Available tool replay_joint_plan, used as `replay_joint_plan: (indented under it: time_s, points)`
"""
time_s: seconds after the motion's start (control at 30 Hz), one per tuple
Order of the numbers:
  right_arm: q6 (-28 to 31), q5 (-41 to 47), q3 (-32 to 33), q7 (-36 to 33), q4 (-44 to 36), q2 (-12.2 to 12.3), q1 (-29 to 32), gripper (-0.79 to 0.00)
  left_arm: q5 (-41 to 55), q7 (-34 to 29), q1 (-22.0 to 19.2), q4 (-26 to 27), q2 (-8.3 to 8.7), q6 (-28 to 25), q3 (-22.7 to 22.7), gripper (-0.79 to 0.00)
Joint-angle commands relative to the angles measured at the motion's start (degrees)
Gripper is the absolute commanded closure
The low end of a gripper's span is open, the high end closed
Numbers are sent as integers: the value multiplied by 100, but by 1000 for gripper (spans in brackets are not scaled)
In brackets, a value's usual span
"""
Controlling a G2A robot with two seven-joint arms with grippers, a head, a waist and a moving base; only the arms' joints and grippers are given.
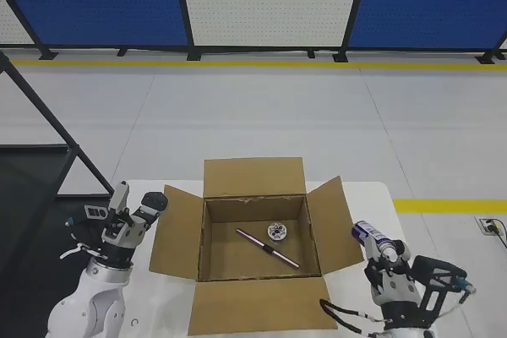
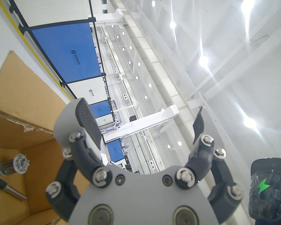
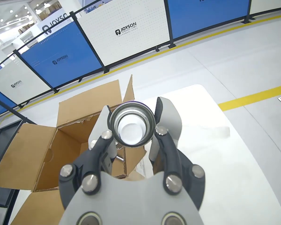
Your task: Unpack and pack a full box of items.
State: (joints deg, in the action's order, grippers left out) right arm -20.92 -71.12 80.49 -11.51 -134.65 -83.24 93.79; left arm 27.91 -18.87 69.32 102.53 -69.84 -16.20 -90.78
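top view: an open cardboard box (image 1: 253, 241) sits mid-table (image 1: 363, 190), all four flaps spread. on its floor lie a thin dark rod (image 1: 268, 248), set diagonally, and a small round metal part (image 1: 276, 230) just beside the rod, toward 1 o'clock of it. the left gripper (image 1: 137, 203) hangs at 9 o'clock of the box, outside the left flap, fingers spread and holding nothing. at 4 o'clock of the box, the right gripper (image 1: 387, 256) is clenched on a spray can (image 1: 370, 236), a white and dark-purple cylinder tilted toward the right flap.

left wrist view: this one looks upward to ceiling lights. the left gripper (image 2: 141, 118) has its ribbed pads (image 2: 87, 120) wide apart, nothing between them. the box wall (image 2: 14, 127) lies beside it, with the round metal part (image 2: 14, 165) and the rod (image 2: 7, 187) inside, well apart from the pads.

right wrist view: the spray can (image 3: 131, 129) is seen end-on, a shiny metal rim around a white centre, pinched between the fingers of the right gripper (image 3: 133, 107). the box (image 3: 72, 127) stands beyond it, on the table (image 3: 201, 141).
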Motion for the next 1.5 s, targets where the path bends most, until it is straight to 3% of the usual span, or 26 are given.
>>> replay_joint_plan:
  time_s: [0.0,0.17,0.7,1.0,1.2,1.47]
  points:
    - [73,357,205,376,0,-5,161,0,0,0,0,0,0,0,0,-785]
    - [14,922,626,604,0,-15,381,0,0,0,0,0,0,0,0,-785]
    - [-37,674,698,463,143,-1,379,0,0,0,0,0,0,0,0,-785]
    - [-116,-425,1345,-1172,361,101,197,0,0,0,0,0,0,0,0,-785]
    - [272,-1101,1496,-2441,714,173,-135,0,0,0,0,0,0,0,0,-785]
    - [405,-1981,1166,-3100,1626,197,-745,0,0,0,0,0,0,0,0,-785]
